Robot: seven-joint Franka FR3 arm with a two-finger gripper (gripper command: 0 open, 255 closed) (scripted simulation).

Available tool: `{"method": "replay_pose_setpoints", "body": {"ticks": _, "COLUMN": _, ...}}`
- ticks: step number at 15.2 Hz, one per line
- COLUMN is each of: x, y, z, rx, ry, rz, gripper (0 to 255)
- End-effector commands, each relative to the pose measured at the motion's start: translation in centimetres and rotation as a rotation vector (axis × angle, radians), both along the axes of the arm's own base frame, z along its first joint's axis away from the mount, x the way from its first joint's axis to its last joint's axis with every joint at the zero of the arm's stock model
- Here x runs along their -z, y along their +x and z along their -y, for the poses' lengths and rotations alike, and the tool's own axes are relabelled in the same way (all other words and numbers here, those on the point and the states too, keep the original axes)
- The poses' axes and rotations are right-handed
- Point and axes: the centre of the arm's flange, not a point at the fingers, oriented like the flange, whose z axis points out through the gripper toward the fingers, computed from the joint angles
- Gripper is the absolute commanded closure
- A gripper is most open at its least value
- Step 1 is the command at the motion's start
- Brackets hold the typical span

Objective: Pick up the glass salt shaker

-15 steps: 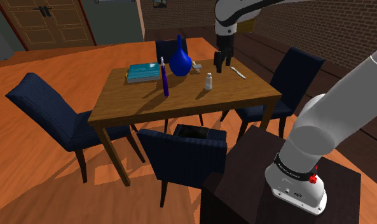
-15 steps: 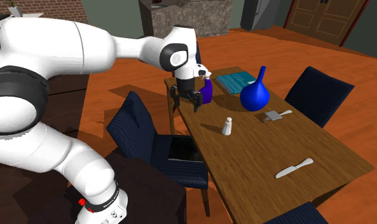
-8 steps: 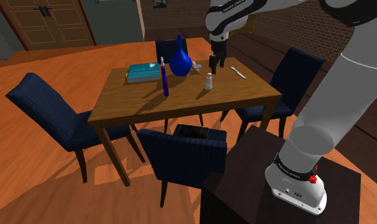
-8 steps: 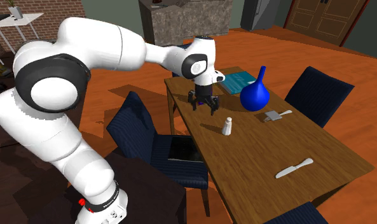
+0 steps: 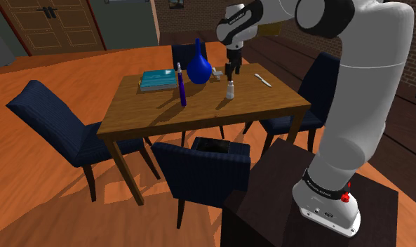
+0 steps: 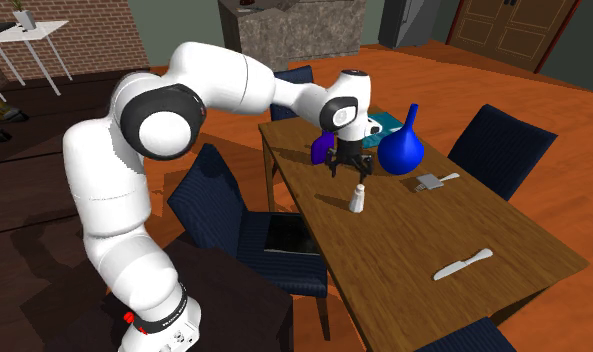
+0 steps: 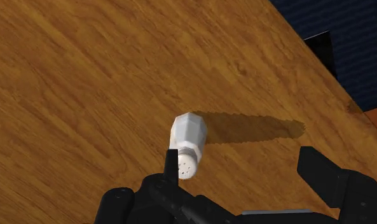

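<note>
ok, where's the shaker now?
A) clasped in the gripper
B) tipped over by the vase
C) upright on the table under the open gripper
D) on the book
C: the shaker stands upright on the table, with the open gripper just above it.

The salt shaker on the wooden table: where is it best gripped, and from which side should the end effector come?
Grip the salt shaker across its faceted body, coming straight down: it stands upright on the table, nothing touching it. The open end effector sits off-centre above it, so centre it first.
</note>
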Motion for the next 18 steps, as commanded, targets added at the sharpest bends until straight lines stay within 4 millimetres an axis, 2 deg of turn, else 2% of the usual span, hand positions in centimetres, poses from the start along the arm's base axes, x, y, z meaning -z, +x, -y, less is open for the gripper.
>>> {"method": "replay_pose_setpoints", "body": {"ticks": 1, "x": 0.9, "y": 1.7, "z": 1.2, "rx": -0.01, "ry": -0.003, "rz": 0.003, "gripper": 0}}
{"method": "replay_pose_setpoints", "body": {"ticks": 4, "x": 2.4, "y": 4.6, "z": 3.2, "rx": -0.024, "ry": -0.008, "rz": 0.009, "gripper": 0}}
{"method": "replay_pose_setpoints", "body": {"ticks": 5, "x": 2.5, "y": 4.7, "z": 3.3, "rx": -0.025, "ry": -0.008, "rz": 0.009, "gripper": 0}}
{"method": "replay_pose_setpoints", "body": {"ticks": 12, "x": 6.5, "y": 4.7, "z": 3.3, "rx": -0.025, "ry": -0.008, "rz": 0.009, "gripper": 0}}
{"method": "replay_pose_setpoints", "body": {"ticks": 14, "x": 6.5, "y": 4.7, "z": 3.3, "rx": -0.025, "ry": -0.008, "rz": 0.009, "gripper": 0}}
{"method": "replay_pose_setpoints", "body": {"ticks": 15, "x": 6.4, "y": 4.7, "z": 3.3, "rx": -0.025, "ry": -0.008, "rz": 0.009, "gripper": 255}}
{"method": "replay_pose_setpoints", "body": {"ticks": 18, "x": 6.4, "y": 4.8, "z": 3.3, "rx": -0.025, "ry": -0.008, "rz": 0.009, "gripper": 255}}
